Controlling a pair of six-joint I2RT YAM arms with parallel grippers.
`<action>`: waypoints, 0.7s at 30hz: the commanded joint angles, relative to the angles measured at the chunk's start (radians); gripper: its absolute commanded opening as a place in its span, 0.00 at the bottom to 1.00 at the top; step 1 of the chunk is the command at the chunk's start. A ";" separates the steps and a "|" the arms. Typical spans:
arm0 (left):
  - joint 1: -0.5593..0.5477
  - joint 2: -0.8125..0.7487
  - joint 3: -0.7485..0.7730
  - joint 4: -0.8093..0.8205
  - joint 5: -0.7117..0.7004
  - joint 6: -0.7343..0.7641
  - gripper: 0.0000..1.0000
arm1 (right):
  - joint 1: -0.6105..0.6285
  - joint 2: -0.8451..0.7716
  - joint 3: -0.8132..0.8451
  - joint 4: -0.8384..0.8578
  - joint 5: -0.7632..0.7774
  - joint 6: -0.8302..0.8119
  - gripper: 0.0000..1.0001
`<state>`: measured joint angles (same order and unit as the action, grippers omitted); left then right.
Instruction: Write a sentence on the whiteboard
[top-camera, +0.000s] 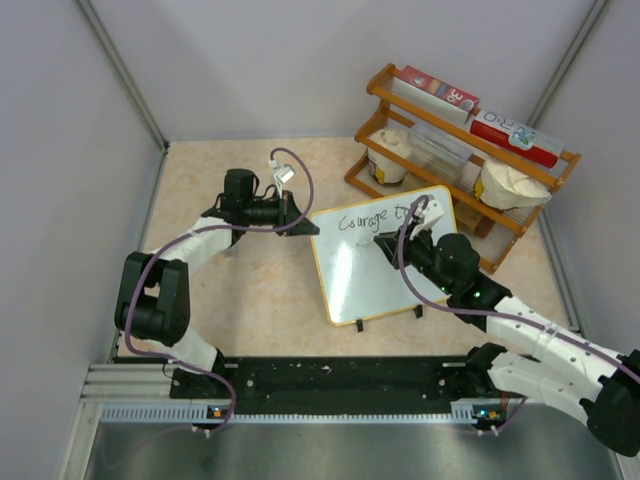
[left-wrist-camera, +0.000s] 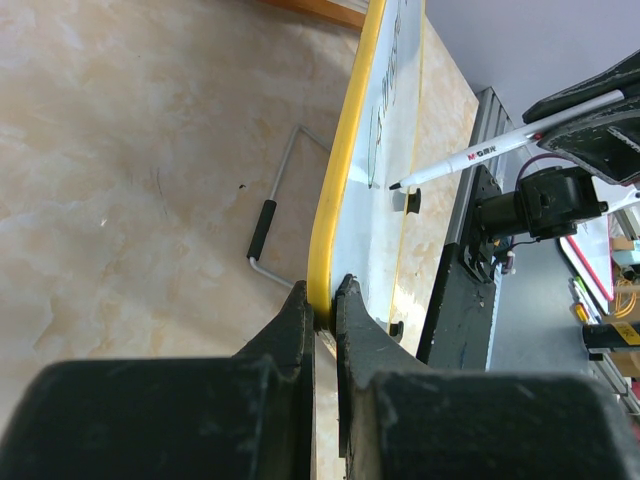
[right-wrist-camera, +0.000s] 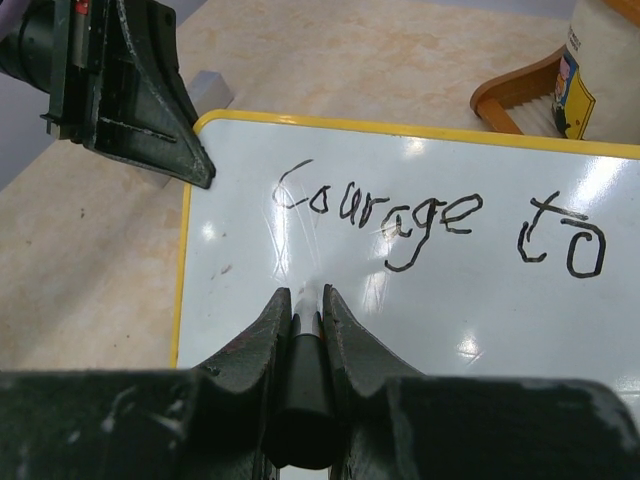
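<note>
whiteboard on beige marbled table, grey walls; l fingers pinch rim, r fingers pinch marker.

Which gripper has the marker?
The right gripper, shut on the marker. The left gripper instead clamps the yellow rim of the whiteboard.

The left gripper pinches the whiteboard by its near yellow rim. A white marker comes in from the right, its tip touching the board's face.
</note>
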<state>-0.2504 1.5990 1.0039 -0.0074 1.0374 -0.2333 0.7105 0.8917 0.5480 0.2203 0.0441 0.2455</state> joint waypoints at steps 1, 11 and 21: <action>-0.052 0.024 -0.045 -0.049 -0.103 0.192 0.00 | 0.012 0.015 0.035 0.044 0.014 -0.009 0.00; -0.052 0.026 -0.044 -0.049 -0.105 0.192 0.00 | 0.014 0.050 0.047 0.030 -0.003 -0.006 0.00; -0.052 0.029 -0.042 -0.051 -0.105 0.193 0.00 | 0.014 0.041 0.046 -0.002 -0.038 -0.009 0.00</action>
<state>-0.2504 1.5990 1.0039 -0.0101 1.0309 -0.2333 0.7116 0.9371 0.5575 0.2379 0.0204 0.2459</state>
